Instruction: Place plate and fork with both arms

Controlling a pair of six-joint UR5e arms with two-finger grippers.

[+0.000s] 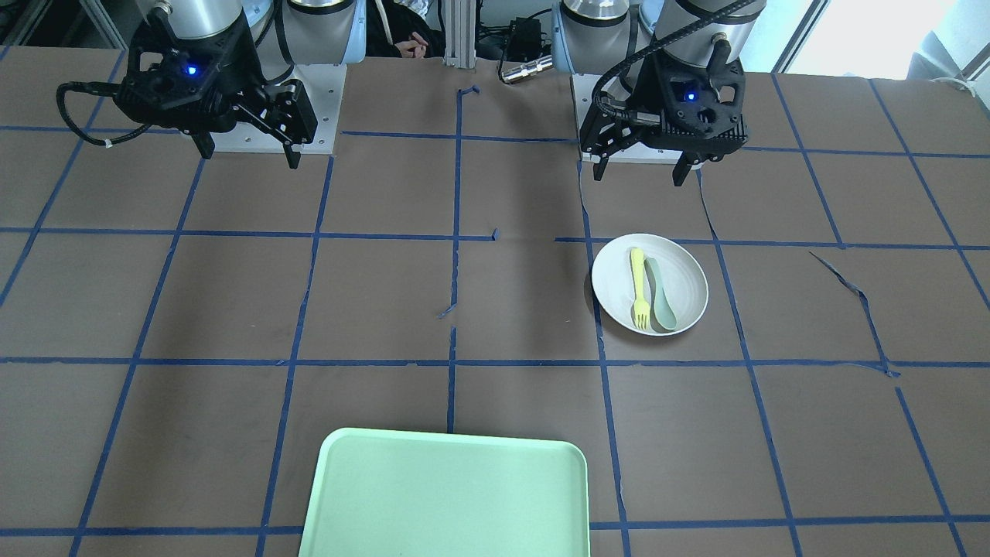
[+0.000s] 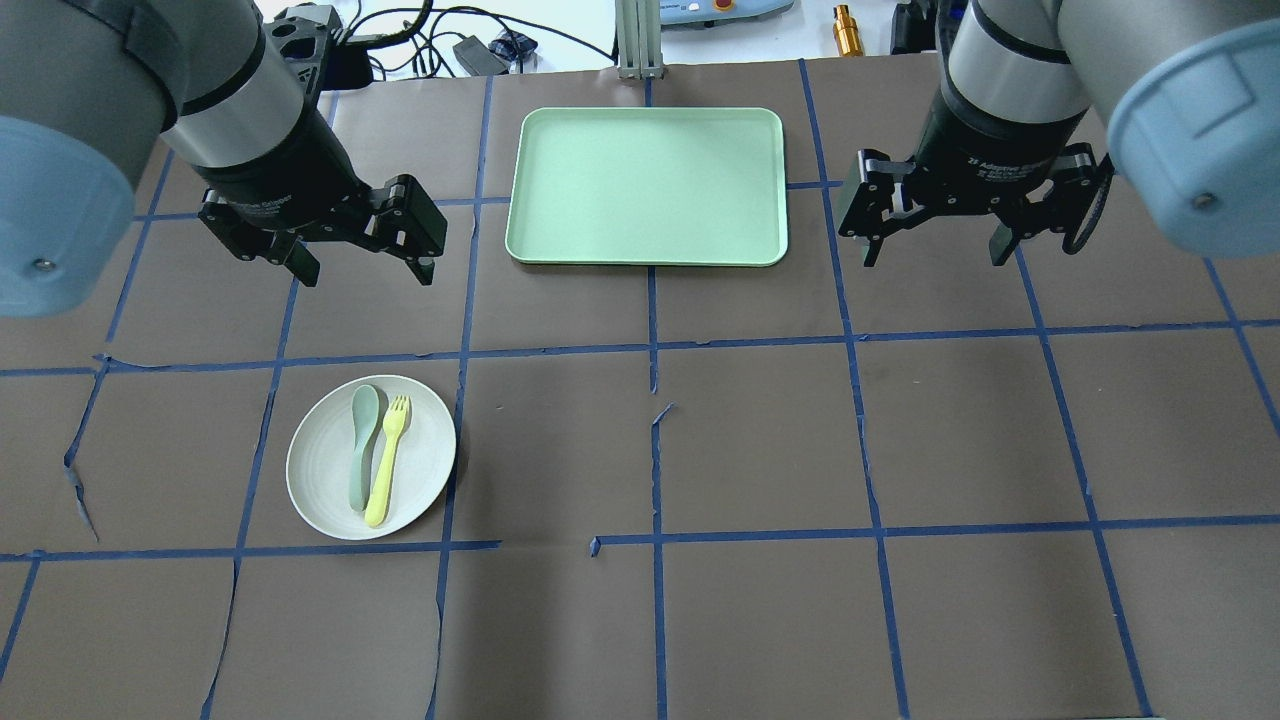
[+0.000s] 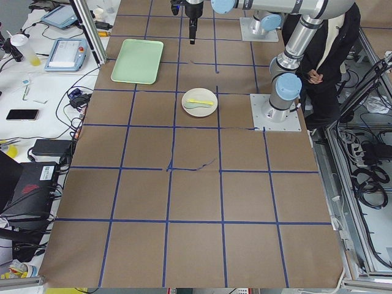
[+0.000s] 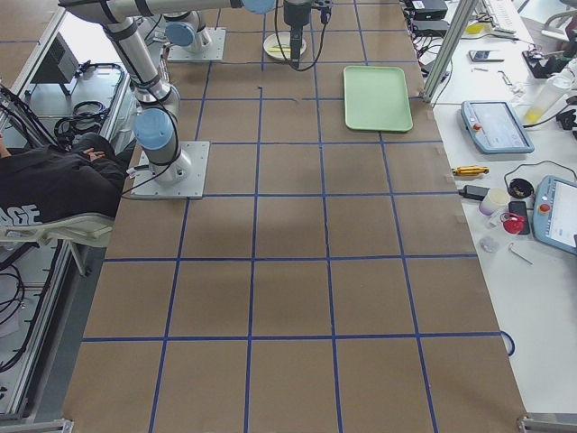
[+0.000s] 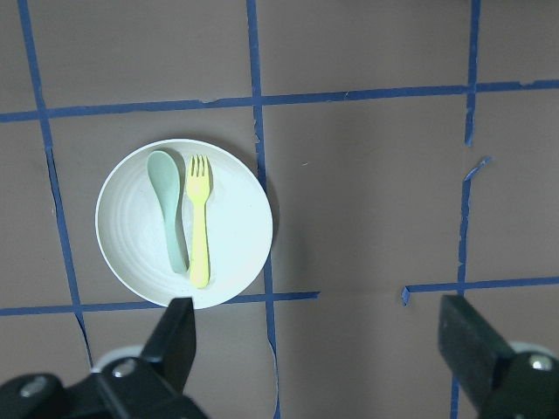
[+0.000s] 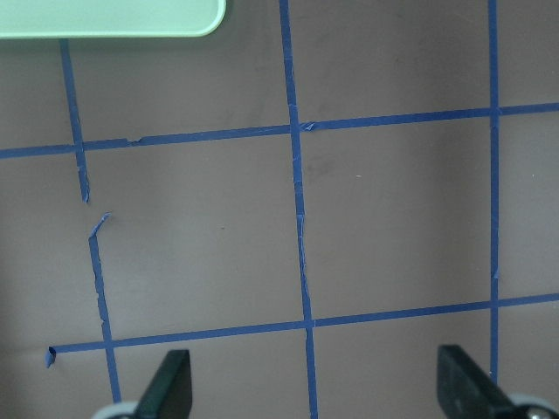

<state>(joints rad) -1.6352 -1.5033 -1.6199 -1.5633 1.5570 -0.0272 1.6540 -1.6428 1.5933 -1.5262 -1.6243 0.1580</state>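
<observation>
The white plate (image 2: pixel 425 450) lies on the brown table on my left side. It also shows in the front view (image 1: pixel 687 275) and the left wrist view (image 5: pixel 236 227). The pale-yellow fork (image 2: pixel 388 460) (image 1: pixel 639 288) (image 5: pixel 200 223) lies on it beside a grey-green spoon (image 2: pixel 362 445) (image 1: pixel 662 298). My left gripper (image 2: pixel 368 275) (image 1: pixel 640 176) (image 5: pixel 319 349) hangs open and empty well above the table near the plate. My right gripper (image 2: pixel 934 258) (image 1: pixel 250 157) (image 6: pixel 314 384) is open and empty above bare table on the right side.
A mint-green rectangular tray (image 2: pixel 645 185) (image 1: pixel 448 495) (image 6: pixel 105 17) lies at the far middle of the table, with nothing on it. Blue tape lines grid the brown paper cover. A person stands behind the robot bases in the side views.
</observation>
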